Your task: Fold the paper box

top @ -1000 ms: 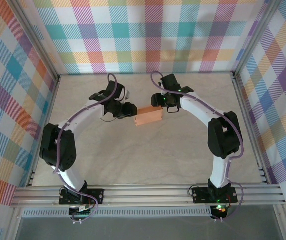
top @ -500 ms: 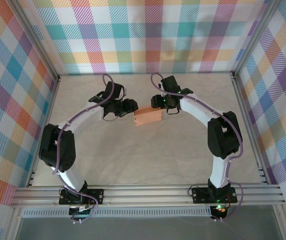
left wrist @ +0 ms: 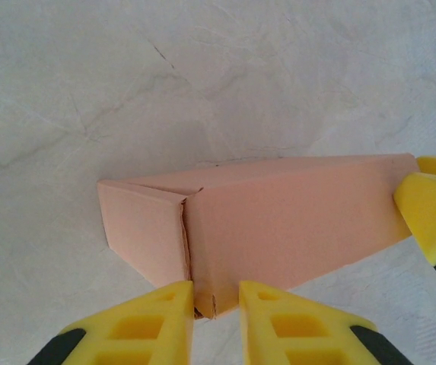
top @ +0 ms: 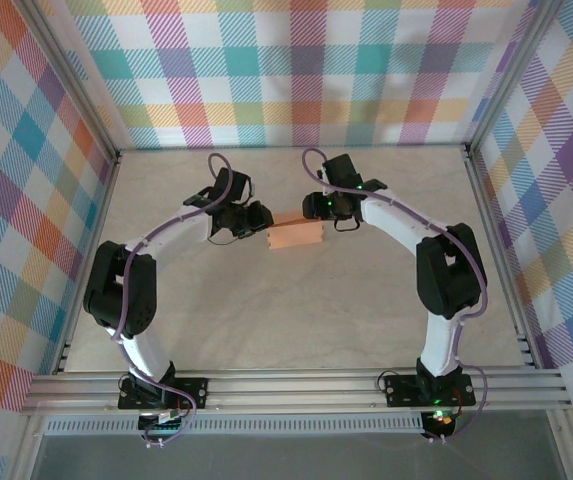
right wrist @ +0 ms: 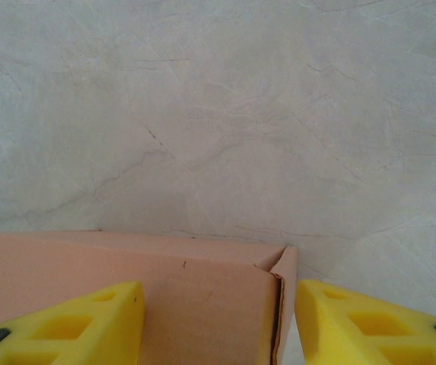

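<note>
Entry, both arms at the box.

Paper box (top: 296, 234): lay on the table (top: 266, 310), a little above centre of the top view, between my two wrists, long axis across the frame with its right end slightly higher. It was folded up into a closed, long, shallow block of matte salmon-orange card.

Left wrist view: the box (left wrist: 278, 228) ran from centre-left to the right edge, with one broad long face towards the lens and a small end face at left. The two met at an upright corner seam with a slightly ragged edge. The top rear edge showed a thin dark line where a panel did not sit fully flush.

Right wrist view: the box (right wrist: 164, 296) filled the lower left. At its right corner the end flap stood a little proud, leaving a short open seam.

Left pincer (top: 262, 224) (left wrist: 216, 293): fingers drawn close, with a narrow slit between them and the box's lower corner in that slit. I could not tell whether the pads pressed the card.

Right pincer (top: 318, 208) (right wrist: 218, 304): fingers wide apart, one over the box's face and the other just beyond its end. Its yellow fingers (left wrist: 427, 213) sat against the box's far right end.
</note>
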Robot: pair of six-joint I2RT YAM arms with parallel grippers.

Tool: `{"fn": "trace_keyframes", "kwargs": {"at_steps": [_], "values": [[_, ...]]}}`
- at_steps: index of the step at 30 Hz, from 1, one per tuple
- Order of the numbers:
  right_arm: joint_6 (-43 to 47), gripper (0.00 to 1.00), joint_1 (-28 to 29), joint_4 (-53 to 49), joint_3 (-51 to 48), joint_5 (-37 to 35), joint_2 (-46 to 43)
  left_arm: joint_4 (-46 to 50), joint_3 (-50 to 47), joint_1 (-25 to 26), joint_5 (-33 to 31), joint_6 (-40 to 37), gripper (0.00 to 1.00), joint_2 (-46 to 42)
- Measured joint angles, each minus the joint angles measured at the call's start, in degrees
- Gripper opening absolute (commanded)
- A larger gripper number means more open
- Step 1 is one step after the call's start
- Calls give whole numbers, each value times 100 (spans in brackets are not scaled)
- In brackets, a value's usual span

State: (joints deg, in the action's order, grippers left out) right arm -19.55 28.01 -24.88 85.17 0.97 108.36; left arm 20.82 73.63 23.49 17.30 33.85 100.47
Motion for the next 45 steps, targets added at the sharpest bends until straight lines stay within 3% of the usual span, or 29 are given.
{"fn": "trace_keyframes", "kwargs": {"at_steps": [8,12,23,29,31,38,45], "values": [[-133,58,-107,66,-7,39,-280,-205,-103,0,24,0,19,11],[-177,53,-164,94,-79,39,-280,-306,-116,0,26,-15,17,31],[-264,13,-216,356,-527,109,-249,-472,-216,0,68,-48,14,37],[-260,0,-256,450,-529,153,-258,-494,-219,0,85,-68,20,37],[-240,0,-256,448,-529,155,-258,-496,-219,0,92,-68,24,37],[-232,10,-256,428,-514,168,-258,-431,-310,-7,94,-92,50,37],[-229,12,-256,413,-514,175,-258,-328,-310,-39,15,-127,56,28]]}}
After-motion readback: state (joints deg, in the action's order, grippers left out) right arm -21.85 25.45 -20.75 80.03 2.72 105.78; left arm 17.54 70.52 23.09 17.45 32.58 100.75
